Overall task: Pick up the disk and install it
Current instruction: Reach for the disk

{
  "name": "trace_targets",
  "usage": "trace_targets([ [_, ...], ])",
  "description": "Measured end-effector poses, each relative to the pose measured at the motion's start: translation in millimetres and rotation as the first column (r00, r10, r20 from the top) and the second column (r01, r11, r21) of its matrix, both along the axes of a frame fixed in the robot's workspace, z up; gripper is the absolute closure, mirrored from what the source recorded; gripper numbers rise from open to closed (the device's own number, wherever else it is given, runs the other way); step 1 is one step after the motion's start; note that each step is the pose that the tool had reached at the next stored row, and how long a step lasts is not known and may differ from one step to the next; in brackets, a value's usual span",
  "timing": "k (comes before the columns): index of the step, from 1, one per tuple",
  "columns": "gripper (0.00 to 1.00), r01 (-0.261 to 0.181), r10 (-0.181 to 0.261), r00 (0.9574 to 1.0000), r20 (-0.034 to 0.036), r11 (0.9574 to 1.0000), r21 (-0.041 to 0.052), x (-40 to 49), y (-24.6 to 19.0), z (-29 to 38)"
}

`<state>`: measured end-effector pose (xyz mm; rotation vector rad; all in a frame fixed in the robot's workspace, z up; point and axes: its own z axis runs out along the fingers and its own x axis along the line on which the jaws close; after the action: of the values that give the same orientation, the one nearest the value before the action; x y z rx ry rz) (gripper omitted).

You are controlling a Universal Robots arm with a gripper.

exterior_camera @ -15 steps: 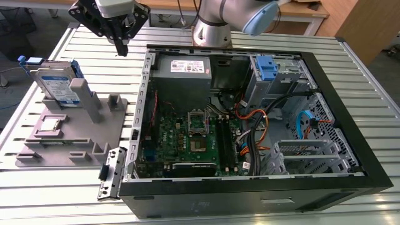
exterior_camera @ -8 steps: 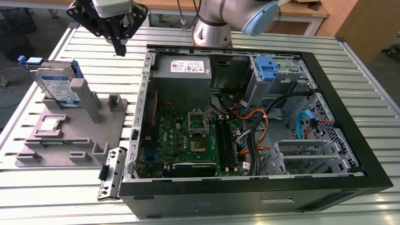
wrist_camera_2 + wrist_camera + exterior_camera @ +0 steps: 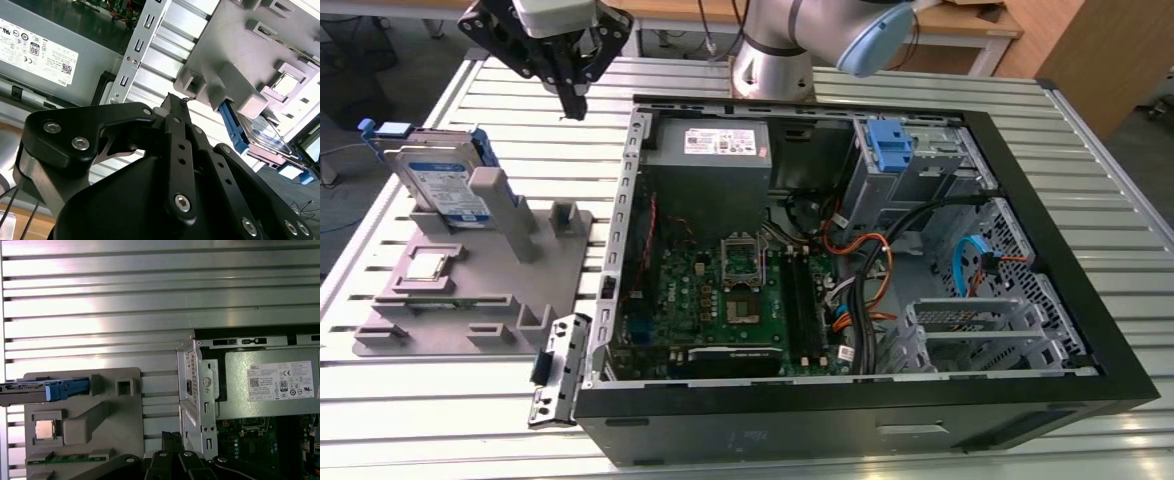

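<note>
The disk, silver with a white-and-blue label and a blue carrier frame, stands on edge in a grey holder at the exterior view's left. The first wrist view sees the disk edge-on, and in the second wrist view the disk sits behind a holder post. My gripper hangs above the slatted table between the holder and the computer case, apart from the disk. Its fingers are pressed together with nothing between them, and their tips point down at the table.
An open computer case takes up the middle and right, with a grey power-supply box, a motherboard and a blue drive bracket. A small processor chip lies on the holder. A loose metal strip lies by the case.
</note>
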<state>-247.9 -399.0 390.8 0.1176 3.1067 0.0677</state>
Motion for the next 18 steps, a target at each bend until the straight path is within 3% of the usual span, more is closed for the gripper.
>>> trace_targets([
  [4, 0.89, 0.000, 0.000, 1.0000, 0.0000, 1.0000, 0.0000, -5.5, 0.0, -0.4],
  [12, 0.89, 0.000, 0.000, 1.0000, 0.0001, 1.0000, 0.0001, -27.1, 0.0, -1.4],
  [18, 0.89, 0.000, 0.000, 1.0000, 0.0001, 1.0000, 0.0001, -38.4, 0.0, -2.1],
])
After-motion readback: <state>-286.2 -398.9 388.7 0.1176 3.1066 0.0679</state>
